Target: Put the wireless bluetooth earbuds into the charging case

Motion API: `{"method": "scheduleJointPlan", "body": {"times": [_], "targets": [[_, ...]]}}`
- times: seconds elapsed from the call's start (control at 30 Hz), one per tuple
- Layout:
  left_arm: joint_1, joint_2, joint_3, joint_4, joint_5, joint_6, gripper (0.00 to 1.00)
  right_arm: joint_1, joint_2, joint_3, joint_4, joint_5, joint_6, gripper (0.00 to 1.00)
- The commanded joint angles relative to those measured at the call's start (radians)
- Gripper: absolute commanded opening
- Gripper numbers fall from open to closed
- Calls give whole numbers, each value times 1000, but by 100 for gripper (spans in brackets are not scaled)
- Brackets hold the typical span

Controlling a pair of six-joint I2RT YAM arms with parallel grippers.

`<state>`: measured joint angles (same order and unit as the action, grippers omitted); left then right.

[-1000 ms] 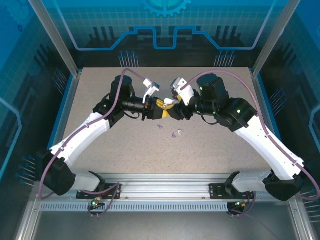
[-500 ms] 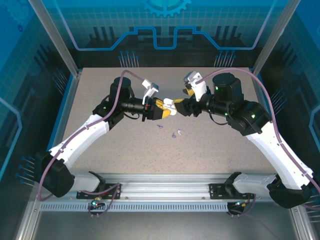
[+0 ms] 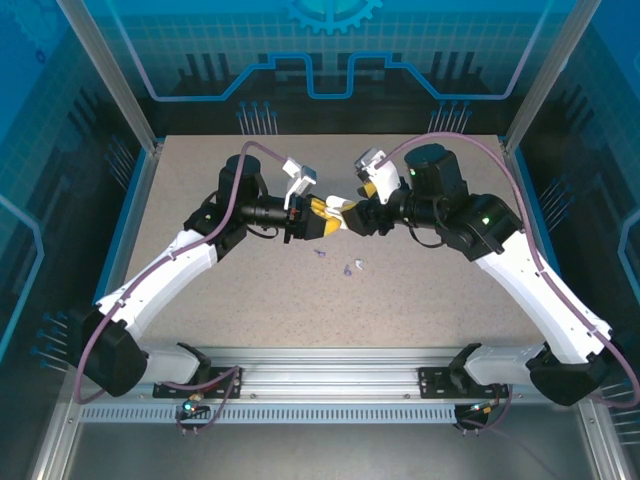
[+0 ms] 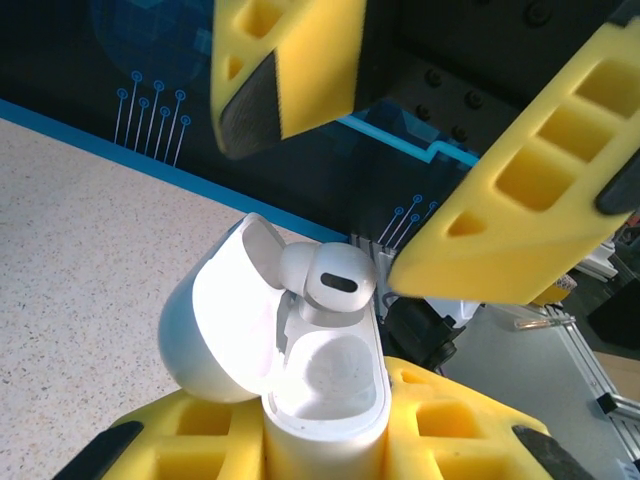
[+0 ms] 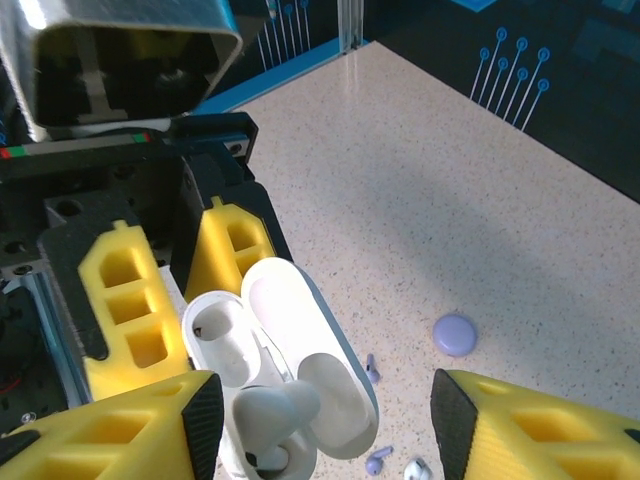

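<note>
The white charging case [image 4: 325, 400] is held on its side with its lid swung open, and my left gripper [image 3: 322, 217] is shut on its lower body. One white earbud [image 4: 335, 283] sits in the far socket; the near socket [image 4: 330, 370] is empty. My right gripper [image 5: 322, 415] is open, its yellow fingers [image 4: 290, 60] spread wide on either side of the case top and the seated earbud [image 5: 275, 415]. Small lavender and white earbud pieces [image 5: 378, 462] lie on the table below, also seen from above as loose pieces [image 3: 350, 268].
A flat round purple disc [image 5: 455, 334] lies on the speckled table [image 3: 420, 290], beside a tiny purple piece [image 5: 372, 368]. Both grippers meet above the table's middle rear. Blue walls and a metal frame enclose the table.
The right gripper pulled away to the right half a second ago and has now come back in close to the case. The left arm has held still.
</note>
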<state>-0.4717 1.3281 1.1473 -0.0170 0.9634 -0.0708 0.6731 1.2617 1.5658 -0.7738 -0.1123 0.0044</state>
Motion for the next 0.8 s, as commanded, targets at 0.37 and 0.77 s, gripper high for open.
{"method": "scheduleJointPlan", "body": {"times": [0.37,0.77], "targets": [[-6,-38,-9,8,-25,54,5,-14,18,33,-76,104,19,62],[-7,-53,-20,21,-38,56,5,-33,-4,23,-74,91,32,64]]}}
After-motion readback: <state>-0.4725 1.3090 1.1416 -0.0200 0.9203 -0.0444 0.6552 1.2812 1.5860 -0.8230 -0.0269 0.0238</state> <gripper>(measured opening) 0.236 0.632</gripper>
